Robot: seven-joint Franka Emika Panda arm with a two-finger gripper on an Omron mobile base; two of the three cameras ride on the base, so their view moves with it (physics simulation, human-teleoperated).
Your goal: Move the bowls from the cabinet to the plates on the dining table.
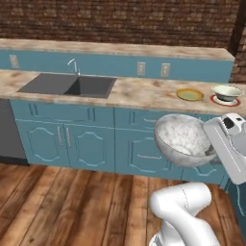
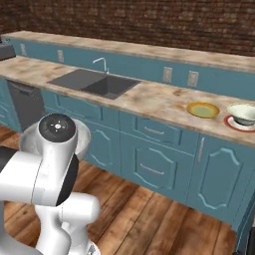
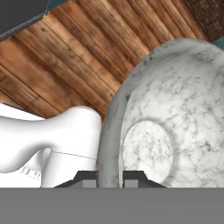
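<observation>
Off the counter's (image 1: 144, 93) front edge, gripper (image 3: 110, 178) pinches the marbled bowl's (image 1: 182, 140) rim — yellow plate (image 1: 189, 94) lies ahead, near the right end.

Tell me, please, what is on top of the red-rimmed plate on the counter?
A pale yellow-green bowl sits upright on the red-rimmed plate. The bowl covers most of the plate, so only the red rim and some of the white inside it show around it. What lies inside the bowl cannot be made out.
</observation>
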